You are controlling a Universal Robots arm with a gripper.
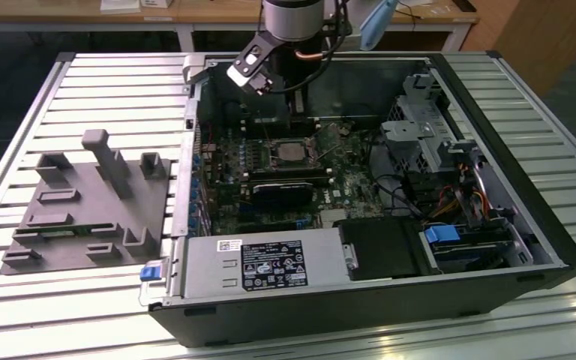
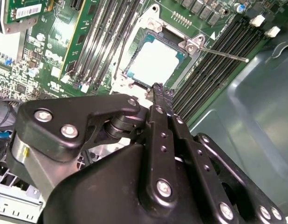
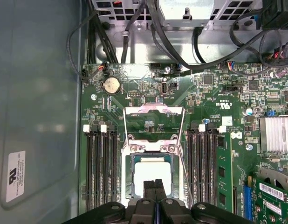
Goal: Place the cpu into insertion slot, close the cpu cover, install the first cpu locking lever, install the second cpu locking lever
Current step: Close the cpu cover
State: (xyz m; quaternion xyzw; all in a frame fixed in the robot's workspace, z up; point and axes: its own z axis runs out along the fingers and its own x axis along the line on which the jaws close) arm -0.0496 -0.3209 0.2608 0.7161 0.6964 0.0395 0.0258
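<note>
cpu (image 3: 152, 173): seated flat in the insertion slot (image 3: 128, 179) with its shiny silver top facing up, on the green board inside the open computer case (image 1: 368, 315).
cpu axis: the outline is square, so no long axis can be told; its edges are set parallel to the memory slots (image 3: 101, 172) that flank the insertion slot on two sides.
cpu cover (image 3: 154, 122): swung open, clear of the cpu; green board is seen through its window.
locking lever (image 2: 223, 52): a thin metal rod, seen in the second wrist view reaching from a corner of the insertion slot out over the memory slots.
hand (image 3: 154, 184): the fingers are pressed together and nothing is held; in both wrist views the tips are seen over one edge of the cpu; contact cannot be told.
labels: a white printed label is carried on the power supply (image 1: 273, 262), a white sticker on the case wall (image 3: 15, 175), and a barcode strip on the expansion card (image 3: 273, 190).
places, exterior view, from the cpu: the arm (image 1: 293, 19) at 12 o'clock; the power supply at 6 o'clock; the grey fixture (image 1: 88, 202) between 8 and 9 o'clock, on the slatted bench (image 1: 28, 322).
</note>
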